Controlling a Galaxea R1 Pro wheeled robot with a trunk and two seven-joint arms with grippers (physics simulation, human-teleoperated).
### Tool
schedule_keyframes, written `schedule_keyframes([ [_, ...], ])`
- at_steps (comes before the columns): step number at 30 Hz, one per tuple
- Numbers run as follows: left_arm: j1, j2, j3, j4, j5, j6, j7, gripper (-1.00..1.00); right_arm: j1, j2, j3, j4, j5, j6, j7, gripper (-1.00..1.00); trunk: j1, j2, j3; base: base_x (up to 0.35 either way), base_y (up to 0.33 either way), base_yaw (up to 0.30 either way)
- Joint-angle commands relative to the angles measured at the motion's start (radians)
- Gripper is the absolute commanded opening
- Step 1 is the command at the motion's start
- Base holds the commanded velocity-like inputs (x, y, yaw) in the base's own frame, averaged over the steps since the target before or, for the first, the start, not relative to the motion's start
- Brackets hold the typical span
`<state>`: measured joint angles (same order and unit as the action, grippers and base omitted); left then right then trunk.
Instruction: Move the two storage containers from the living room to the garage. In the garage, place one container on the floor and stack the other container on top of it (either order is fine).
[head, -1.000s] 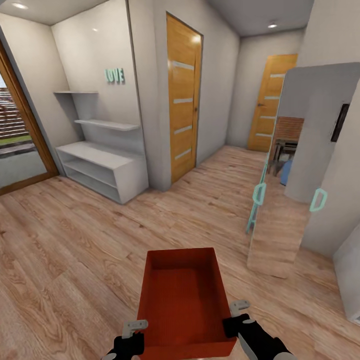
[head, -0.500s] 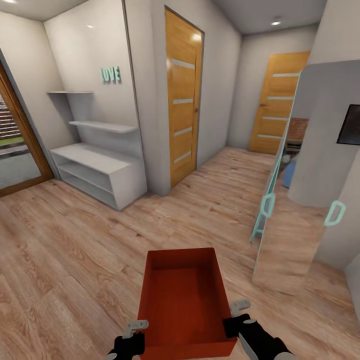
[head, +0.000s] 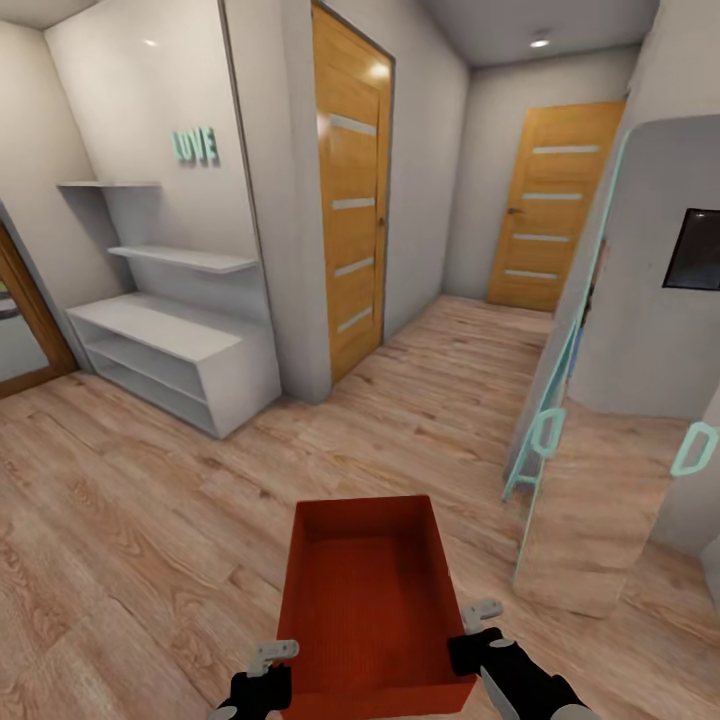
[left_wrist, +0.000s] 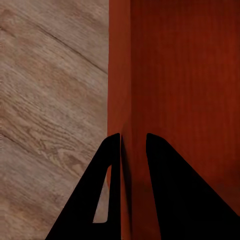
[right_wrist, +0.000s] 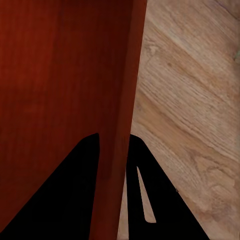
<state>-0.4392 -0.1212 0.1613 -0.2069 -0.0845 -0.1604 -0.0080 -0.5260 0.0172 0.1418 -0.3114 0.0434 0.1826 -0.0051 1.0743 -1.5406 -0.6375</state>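
Far left: white low shelf unit (head: 170, 360) against the pale wall, teal LOVE letters (head: 196, 146) above it. Further right, a wooden door (head: 350, 190) beside the corner, then a corridor running to a second wooden door (head: 555, 205) at the far end. Light wood plank floor (head: 120, 520) everywhere, so not yet the garage; a carrying step, judged from that. Near centre: 1 orange-red storage container (head: 370, 600), open top up, empty, held level above the planks between both arms. Left hand (head: 262, 672) at the near left wall of the bin; in the left wrist view, left hand (left_wrist: 133, 150) clamped on that wall, 1 finger outside, 1 inside. Right hand (head: 478, 630) at the near right wall; in the right wrist view, right hand (right_wrist: 114, 145) likewise pinched on the thin wall of the storage container (right_wrist: 60, 80). Far right: a tall mirrored panel (head: 590, 480) with teal handles leaning close beside the likely path. To do this well: keep both grips firm and even, since only the near end of the bin is held and the far end hangs free; hold both wrists at matched height to avoid twisting the thin walls; steer wide of the mirrored panel; turn the base slowly to stop the bin swinging or slipping.
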Motion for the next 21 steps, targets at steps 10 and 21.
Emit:
schedule_keyframes([
  [10, -0.001, 0.026, -0.003, 0.004, -0.012, -0.004, -0.010, -1.00, 0.000, -0.002, 0.041, -0.003, -0.002, -0.068, 0.030, -1.00, 0.001, 0.000, -0.001, 0.329, 0.163, -0.009],
  [21, -0.001, 0.026, -0.003, 0.004, -0.012, -0.003, -0.011, -1.00, 0.000, -0.003, 0.039, -0.004, -0.002, -0.068, 0.033, -1.00, 0.001, 0.000, -0.001, 0.326, 0.172, -0.161],
])
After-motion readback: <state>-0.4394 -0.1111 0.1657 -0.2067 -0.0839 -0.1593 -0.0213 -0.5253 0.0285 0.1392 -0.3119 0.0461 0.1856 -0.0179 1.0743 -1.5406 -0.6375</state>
